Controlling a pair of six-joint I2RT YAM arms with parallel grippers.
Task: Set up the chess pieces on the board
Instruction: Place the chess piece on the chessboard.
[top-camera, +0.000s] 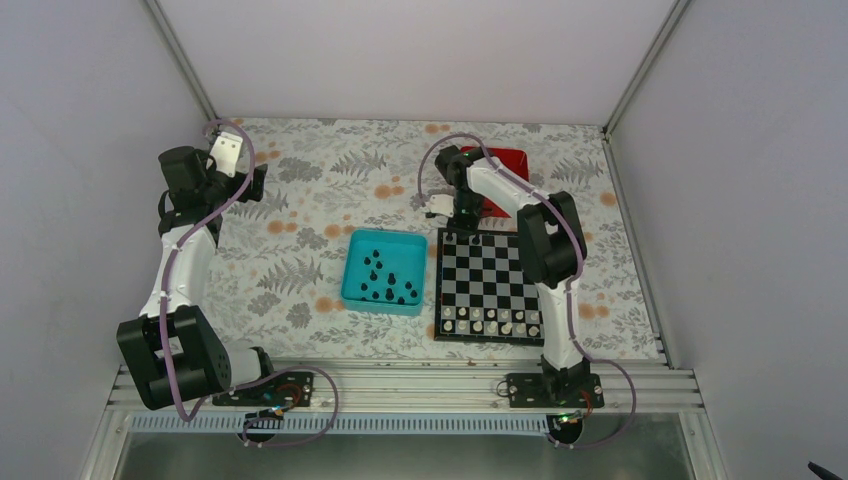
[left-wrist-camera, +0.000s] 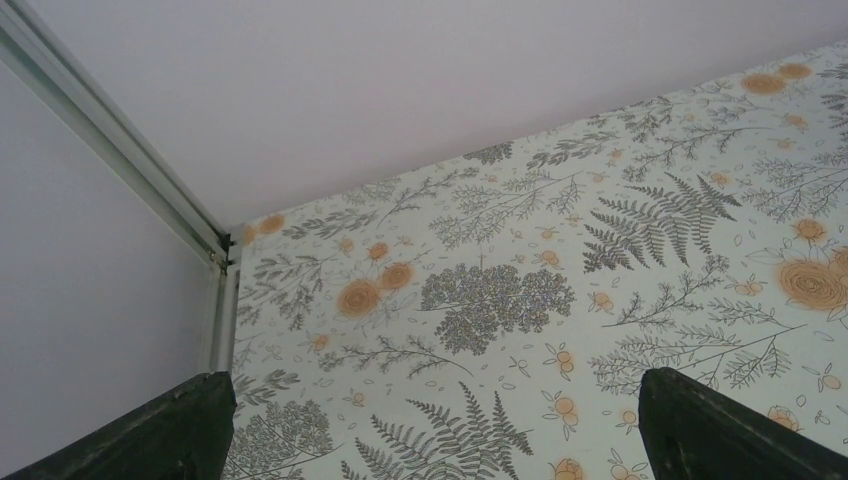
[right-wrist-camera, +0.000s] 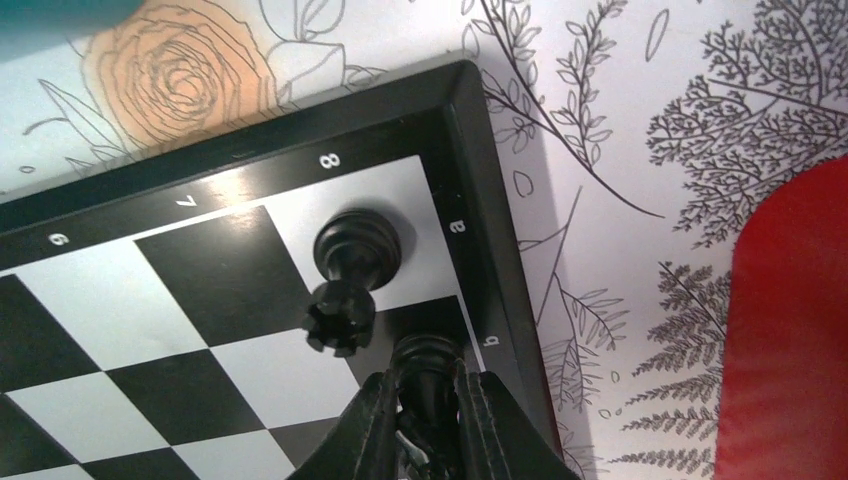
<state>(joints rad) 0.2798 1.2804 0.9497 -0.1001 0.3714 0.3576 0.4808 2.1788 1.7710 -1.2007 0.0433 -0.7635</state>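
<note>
The board (top-camera: 488, 285) lies right of centre, pale pieces along its near rows. My right gripper (top-camera: 466, 226) hangs over its far left corner, shut on a black chess piece (right-wrist-camera: 427, 378) whose base sits on the dark square by the letter b. A black rook (right-wrist-camera: 352, 262) stands on the corner square (right-wrist-camera: 400, 210) beside it. Several more black chess pieces (top-camera: 385, 281) lie in the teal tray (top-camera: 384, 270). My left gripper (top-camera: 232, 150) is at the far left, open over bare cloth; its fingers (left-wrist-camera: 700, 430) hold nothing.
A red tray (top-camera: 502, 175) sits behind the board, partly hidden by the right arm, and shows at the right edge of the right wrist view (right-wrist-camera: 795, 330). Floral cloth (top-camera: 310, 250) covers the table. White walls and metal rails enclose it.
</note>
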